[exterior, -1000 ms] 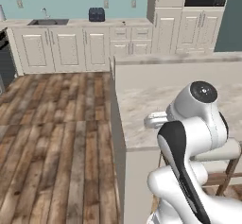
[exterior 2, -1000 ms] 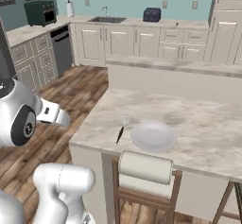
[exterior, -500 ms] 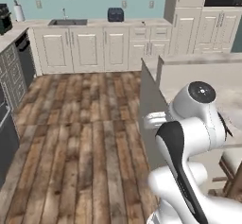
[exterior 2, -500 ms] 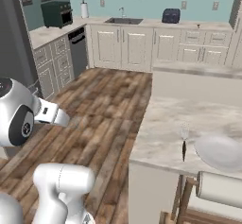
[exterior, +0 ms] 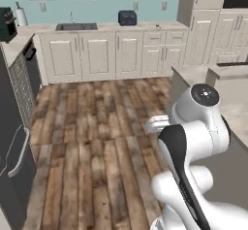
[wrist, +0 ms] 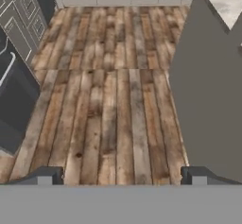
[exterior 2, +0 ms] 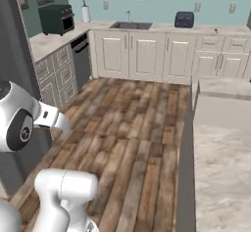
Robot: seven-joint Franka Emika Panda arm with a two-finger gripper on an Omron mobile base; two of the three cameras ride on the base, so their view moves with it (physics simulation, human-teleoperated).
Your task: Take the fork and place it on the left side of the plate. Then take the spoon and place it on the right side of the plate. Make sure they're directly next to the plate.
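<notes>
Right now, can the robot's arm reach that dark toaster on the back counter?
Probably not. The toaster sits on the back counter, across a wide stretch of wooden floor. The open fingers point down at that floor beside the grey island wall, holding nothing.

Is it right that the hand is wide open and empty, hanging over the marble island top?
Not quite. The hand is wide open and empty, but it hangs over the wooden floor, not the island top. The hand view shows floorboards beneath its fingertips, with the island off to one side.
</notes>
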